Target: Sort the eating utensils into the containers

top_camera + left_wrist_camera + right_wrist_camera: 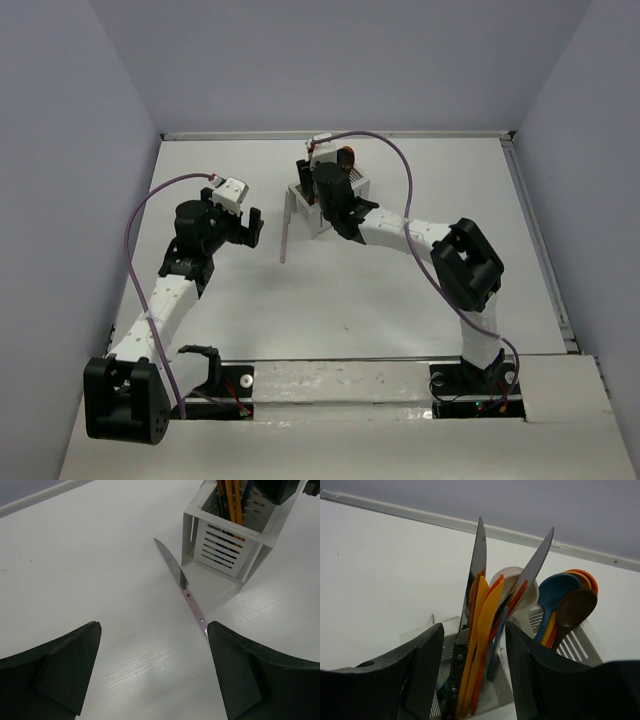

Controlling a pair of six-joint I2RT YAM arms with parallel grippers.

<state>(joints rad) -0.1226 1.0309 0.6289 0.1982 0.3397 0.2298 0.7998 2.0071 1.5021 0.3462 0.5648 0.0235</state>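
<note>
The white slotted caddy [310, 195] stands at the table's far middle; it also shows in the left wrist view [235, 540]. It holds several utensils: orange knives [482, 630], two metal-bladed knives [476, 565], and blue, orange and brown spoons [567, 605]. My right gripper [472, 675] is open, its fingers straddling the knives in the near compartment without gripping them. A knife with a metal blade and purple handle [182, 585] lies flat on the table by the caddy [285, 238]. My left gripper [152, 675] is open and empty, held above the table to the left of the knife.
A raised rim [340, 134] borders the table's far edge, with grey walls on three sides. The right arm [420, 235] reaches across the middle right to the caddy.
</note>
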